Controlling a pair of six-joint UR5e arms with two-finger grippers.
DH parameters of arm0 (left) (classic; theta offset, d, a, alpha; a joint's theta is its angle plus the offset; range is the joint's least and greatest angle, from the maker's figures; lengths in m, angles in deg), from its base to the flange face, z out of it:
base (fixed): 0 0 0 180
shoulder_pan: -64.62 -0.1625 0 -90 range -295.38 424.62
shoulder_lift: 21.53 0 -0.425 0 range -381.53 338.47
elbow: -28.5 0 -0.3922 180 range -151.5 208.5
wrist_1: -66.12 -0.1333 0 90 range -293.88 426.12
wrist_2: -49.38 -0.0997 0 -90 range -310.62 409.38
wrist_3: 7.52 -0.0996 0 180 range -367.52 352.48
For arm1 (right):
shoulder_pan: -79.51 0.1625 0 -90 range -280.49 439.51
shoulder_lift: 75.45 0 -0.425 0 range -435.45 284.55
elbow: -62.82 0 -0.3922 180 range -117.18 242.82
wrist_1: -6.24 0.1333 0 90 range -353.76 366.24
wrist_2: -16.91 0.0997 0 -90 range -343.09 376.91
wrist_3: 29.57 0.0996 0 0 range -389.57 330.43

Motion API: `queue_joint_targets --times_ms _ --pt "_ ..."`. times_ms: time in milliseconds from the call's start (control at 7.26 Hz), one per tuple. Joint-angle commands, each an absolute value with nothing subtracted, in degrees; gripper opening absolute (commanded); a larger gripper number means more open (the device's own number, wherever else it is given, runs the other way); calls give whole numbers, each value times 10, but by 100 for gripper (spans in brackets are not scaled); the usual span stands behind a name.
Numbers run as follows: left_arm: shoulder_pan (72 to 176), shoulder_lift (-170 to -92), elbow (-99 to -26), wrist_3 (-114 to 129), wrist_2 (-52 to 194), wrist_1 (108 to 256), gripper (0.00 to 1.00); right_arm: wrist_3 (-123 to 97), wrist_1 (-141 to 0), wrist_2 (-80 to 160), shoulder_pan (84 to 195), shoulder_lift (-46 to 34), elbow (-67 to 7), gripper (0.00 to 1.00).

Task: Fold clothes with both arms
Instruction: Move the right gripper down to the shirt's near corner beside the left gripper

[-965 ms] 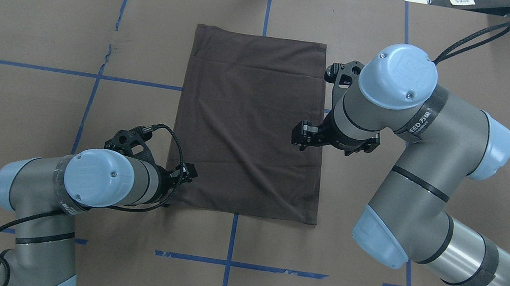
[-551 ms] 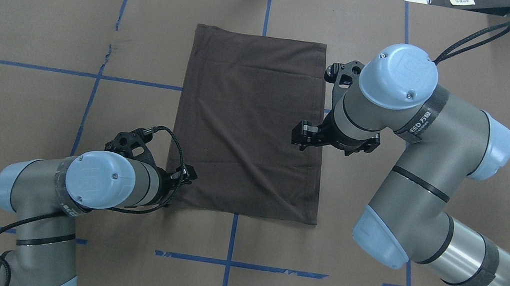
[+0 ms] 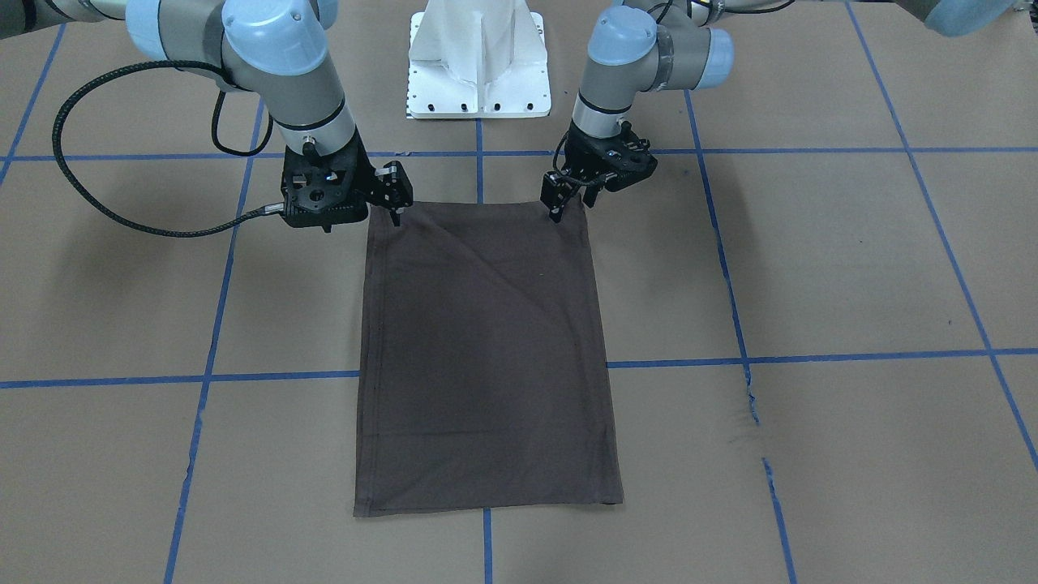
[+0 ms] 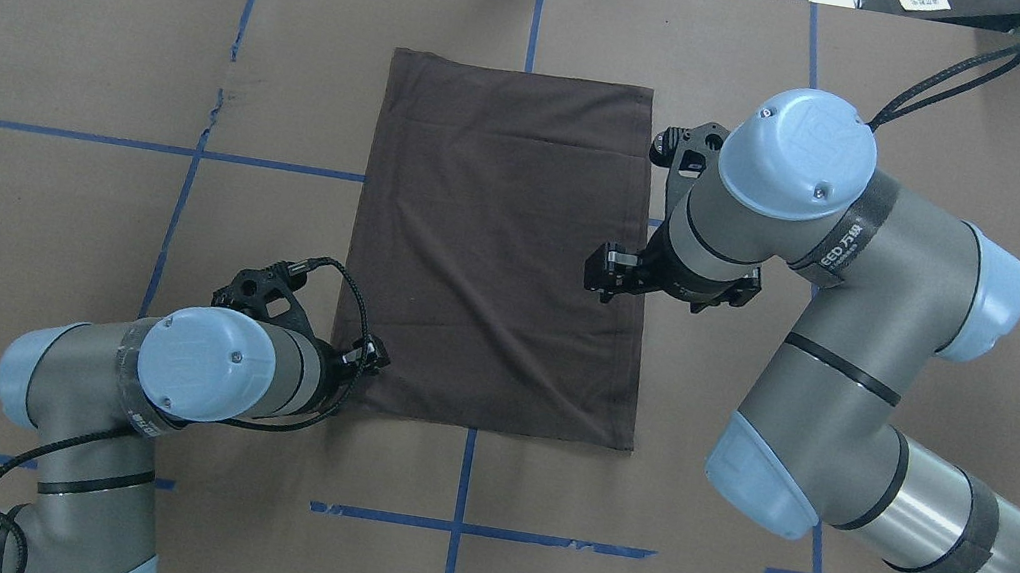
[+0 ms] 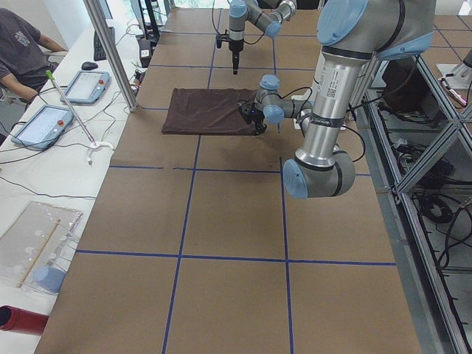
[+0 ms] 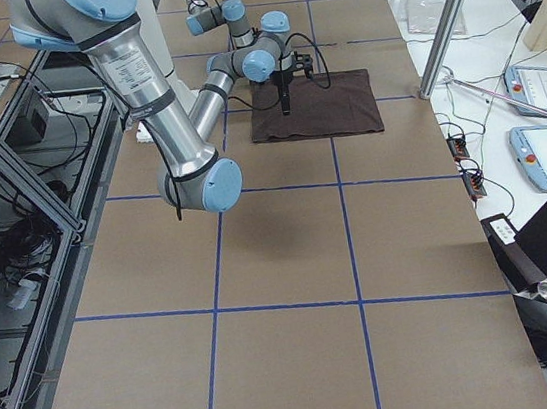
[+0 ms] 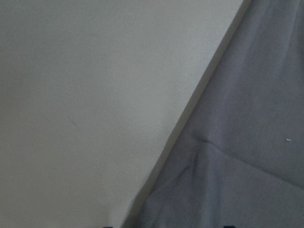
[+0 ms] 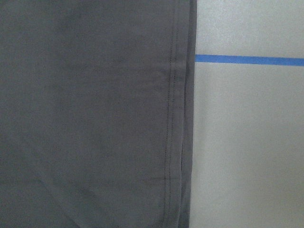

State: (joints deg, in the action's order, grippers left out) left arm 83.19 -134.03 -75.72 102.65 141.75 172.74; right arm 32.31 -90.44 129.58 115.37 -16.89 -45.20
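The dark brown T-shirt (image 3: 486, 349) lies flat, folded to a tall rectangle (image 4: 501, 245); collar, lettering and tags are hidden. My left gripper (image 3: 559, 209) is low at the shirt's near left corner (image 4: 366, 358). Its wrist view shows the shirt's edge (image 7: 247, 142) close up with two fingertips apart at the frame's bottom, so it is open and empty. My right gripper (image 3: 396, 215) hangs above the shirt's right edge (image 4: 606, 276), open and empty. Its wrist view shows the stitched edge (image 8: 95, 104) from higher up.
The white base pedestal (image 3: 478, 57) stands at the table's robot side. Blue tape lines (image 4: 463, 482) cross the brown table cover. A metal post (image 5: 110, 51), two tablets (image 5: 44, 122) and a seated person (image 5: 18, 51) are beyond the far edge.
My left arm has shifted slightly toward the robot's side, its gripper staying at the shirt's near left corner. The right arm and the shirt have not moved.
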Motion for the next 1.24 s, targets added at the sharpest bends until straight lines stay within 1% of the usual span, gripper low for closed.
queue_joint_targets --times_ms 0,138,413,689,827,965,1102 --pt "832 -1338 -758 1022 1418 1727 5 323 -904 1296 1154 -168 -452 100" --pt "832 -1339 -758 1017 1419 1727 0 323 -904 1296 1154 -168 -452 100" --pt "833 -1339 -771 1016 1423 1722 0 349 -904 1297 1153 -169 -453 100" --pt "833 -1338 -808 955 1425 1683 0 431 -899 1296 1134 -167 -462 100" --pt "833 -1335 -807 945 1426 1682 0 536 -831 1291 1107 -151 -461 100" --pt "833 -1338 -807 937 1426 1682 0 667 -744 1270 1064 -117 -456 100" --pt "833 -1338 -807 936 1425 1682 0 764 -728 1218 1028 -111 -456 100"
